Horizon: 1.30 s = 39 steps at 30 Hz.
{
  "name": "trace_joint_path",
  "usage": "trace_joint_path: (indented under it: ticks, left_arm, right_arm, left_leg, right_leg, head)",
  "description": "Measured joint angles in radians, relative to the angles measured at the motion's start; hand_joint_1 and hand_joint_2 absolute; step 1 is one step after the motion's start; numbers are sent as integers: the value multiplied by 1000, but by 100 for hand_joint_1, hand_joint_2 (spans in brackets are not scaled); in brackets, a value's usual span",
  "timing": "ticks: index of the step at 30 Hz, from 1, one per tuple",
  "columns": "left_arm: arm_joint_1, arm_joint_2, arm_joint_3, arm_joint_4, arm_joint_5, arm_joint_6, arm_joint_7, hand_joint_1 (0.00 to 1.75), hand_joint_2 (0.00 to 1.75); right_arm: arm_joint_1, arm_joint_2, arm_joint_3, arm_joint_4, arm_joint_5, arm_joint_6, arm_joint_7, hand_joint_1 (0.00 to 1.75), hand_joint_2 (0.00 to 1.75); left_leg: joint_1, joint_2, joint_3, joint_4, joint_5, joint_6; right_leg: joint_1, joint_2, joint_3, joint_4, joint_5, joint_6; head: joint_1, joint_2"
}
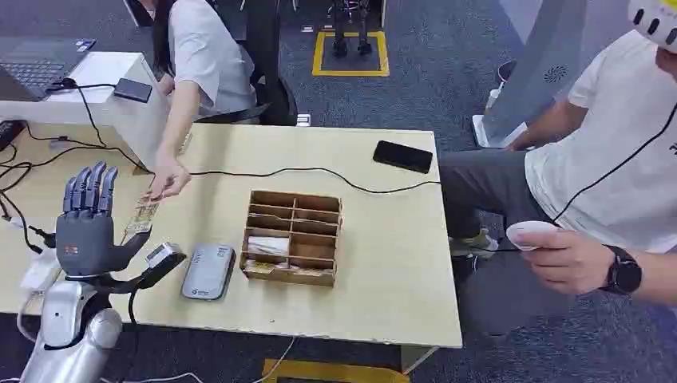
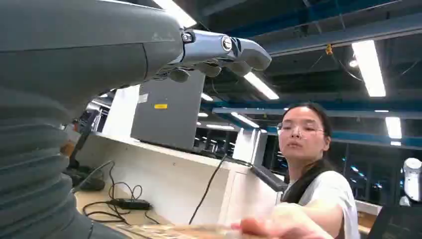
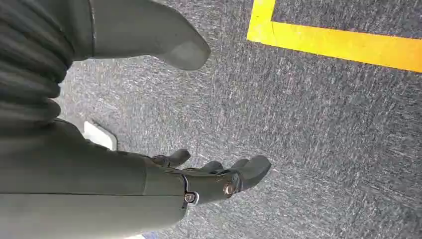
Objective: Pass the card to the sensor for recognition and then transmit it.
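Your right robot hand [image 3: 199, 174] hangs over grey carpeted floor [image 3: 318, 129], holding nothing, its dark fingers [image 3: 249, 172] loosely curled and apart from the thick thumb [image 3: 164, 42]. A yellow floor line [image 3: 343, 42] crosses one corner.

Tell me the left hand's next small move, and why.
Probably close the left hand on the card that a person's hand holds out right beside its open fingers. It holds nothing, and the sensor waits on the table nearby.
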Motion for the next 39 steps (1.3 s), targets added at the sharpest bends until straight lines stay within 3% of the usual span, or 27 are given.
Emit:
trace_joint_path:
  ticks: [5,6,7,22,30,32,39]
  left_arm:
    - [0,3,0,3,-1,-3,4,0,175]
    - [0,4,0,4,-3,-4,5,161,175]
    - [0,4,0,6,-5,-6,6,175,175]
    - [-1,22,0,13,37,-31,12,175,175]
    - [-1,27,0,13,171,-98,-41,175,175]
    - [-1,27,0,13,205,-121,-47,175,175]
    - [-17,2,0,13,415,-368,15,175,175]
  right_arm:
    - [0,0,0,0,0,-1,0,0,175]
    - [0,0,0,0,0,-1,0,0,175]
    - [0,0,0,0,0,-1,0,0,175]
    - [0,0,0,0,0,-1,4,0,175]
    - [0,0,3,0,0,-1,3,0,175]
    - [0,0,3,0,0,-1,3,0,175]
    - [0,0,3,0,-3,-14,13,0,175]
  left_leg:
    - [0,0,0,0,0,0]
    - [0,0,0,0,0,0]
    - [0,0,0,0,0,0]
    - [0,0,0,0,0,0]
    - [0,0,0,0,0,0]
    - [0,0,0,0,0,0]
    - [0,0,0,0,0,0]
  right_leg:
    - [0,0,0,0,0,0]
    - [0,0,0,0,0,0]
    - [0,0,0,0,0,0]
    - [0,0,0,0,0,0]
    - [0,0,0,0,0,0]
    - [0,0,0,0,0,0]
    - [0,0,0,0,0,0]
  head:
    - [0,0]
    - [0,0]
    - [0,0]
    - [0,0]
    - [0,0]
    - [0,0]
    - [0,0]
